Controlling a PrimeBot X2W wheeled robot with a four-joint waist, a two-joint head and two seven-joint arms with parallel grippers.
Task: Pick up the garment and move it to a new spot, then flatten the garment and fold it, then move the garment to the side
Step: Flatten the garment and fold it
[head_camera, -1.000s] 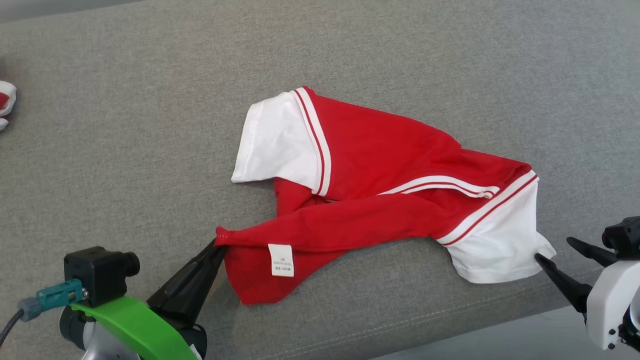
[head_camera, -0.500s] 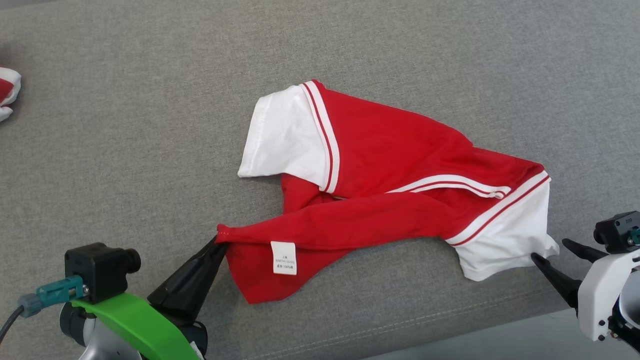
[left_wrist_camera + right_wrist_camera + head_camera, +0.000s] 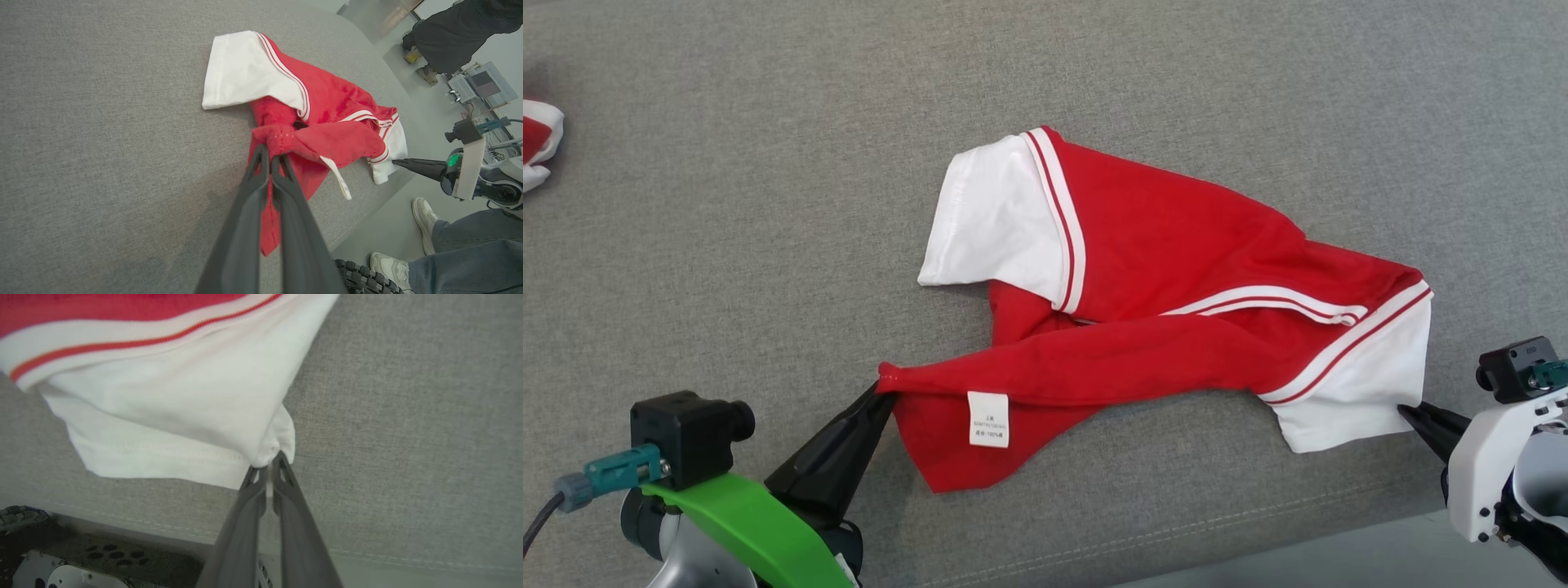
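Observation:
The garment (image 3: 1168, 278) is a red shirt with white sleeves and white stripes, lying crumpled on the grey fabric surface (image 3: 768, 204). My left gripper (image 3: 888, 392) is shut on a bunched red corner of its hem at the lower left; the left wrist view shows that red corner (image 3: 282, 141) pinched between the dark fingers (image 3: 255, 179). At the lower right my right gripper (image 3: 1406, 412) is shut on the edge of the white sleeve (image 3: 1364, 392). In the right wrist view the white sleeve (image 3: 196, 416) puckers at the fingertips (image 3: 270, 465).
Another red and white cloth (image 3: 539, 143) lies at the far left edge. The surface's front edge (image 3: 1258, 523) with a seam runs close below the garment. In the left wrist view a person's shoes and legs (image 3: 449, 241) stand beside the surface, and another person (image 3: 453, 32) is farther back.
My right gripper has moved in to the white sleeve and closed on its edge. The left gripper keeps its hold. The head camera has shifted a little.

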